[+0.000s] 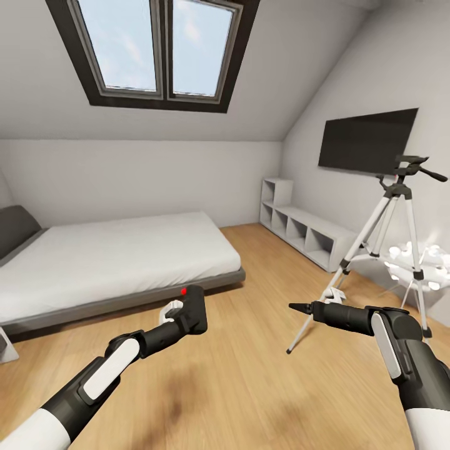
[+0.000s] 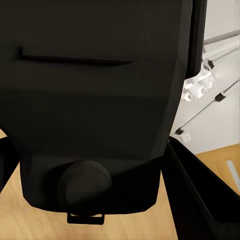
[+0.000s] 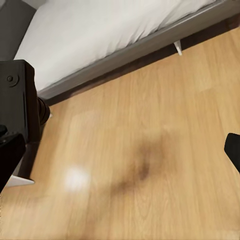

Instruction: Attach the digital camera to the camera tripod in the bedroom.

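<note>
The digital camera (image 1: 195, 307), a small black box with a red dot on top, is held above the wood floor by my left gripper (image 1: 185, 317), which is shut on it. In the left wrist view the camera body (image 2: 100, 100) sits between the dark fingers (image 2: 200, 200). The camera tripod (image 1: 390, 215) stands at the right on silver legs, its black head and pan handle (image 1: 412, 166) bare. My right gripper (image 1: 299, 307) hovers open left of the tripod's near leg, fingers (image 3: 10, 157) wide apart. The camera (image 3: 17, 100) also appears in the right wrist view.
The low grey bed (image 1: 106, 262) with a white mattress lies at the left under the skylight (image 1: 156, 50). A white cube shelf (image 1: 300, 228) and a wall TV (image 1: 367, 140) line the right wall. A white lamp cluster (image 1: 419, 261) sits behind the tripod.
</note>
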Controlling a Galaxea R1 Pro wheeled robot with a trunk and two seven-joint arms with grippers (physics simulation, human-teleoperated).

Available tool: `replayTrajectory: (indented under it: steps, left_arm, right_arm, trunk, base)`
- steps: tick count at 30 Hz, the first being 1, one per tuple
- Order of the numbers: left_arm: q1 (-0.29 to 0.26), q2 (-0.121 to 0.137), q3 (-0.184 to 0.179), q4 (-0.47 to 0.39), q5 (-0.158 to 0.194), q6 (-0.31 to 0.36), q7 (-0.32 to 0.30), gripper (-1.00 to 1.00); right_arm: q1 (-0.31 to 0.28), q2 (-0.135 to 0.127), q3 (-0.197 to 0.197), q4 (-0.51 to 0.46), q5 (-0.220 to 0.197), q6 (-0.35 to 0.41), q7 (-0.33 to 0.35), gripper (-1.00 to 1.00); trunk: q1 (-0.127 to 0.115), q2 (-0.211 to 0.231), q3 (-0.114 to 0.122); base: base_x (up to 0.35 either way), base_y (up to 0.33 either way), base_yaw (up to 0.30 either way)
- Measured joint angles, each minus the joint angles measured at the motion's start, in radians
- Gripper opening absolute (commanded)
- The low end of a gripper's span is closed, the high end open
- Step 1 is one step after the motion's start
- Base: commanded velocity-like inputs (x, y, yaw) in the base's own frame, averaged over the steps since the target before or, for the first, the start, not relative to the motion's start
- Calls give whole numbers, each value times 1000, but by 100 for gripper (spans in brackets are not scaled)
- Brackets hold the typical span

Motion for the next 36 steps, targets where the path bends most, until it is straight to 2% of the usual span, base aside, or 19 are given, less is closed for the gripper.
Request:
replayTrajectory:
  steps: [36]
  left_arm:
    - [0, -2, -2, -3, -1, 3, 10, -100]
  right_arm:
    - [0, 1, 0, 0, 0, 0, 1, 100]
  trunk:
    - [-138, 252, 113]
  base:
    - [0, 0, 0]
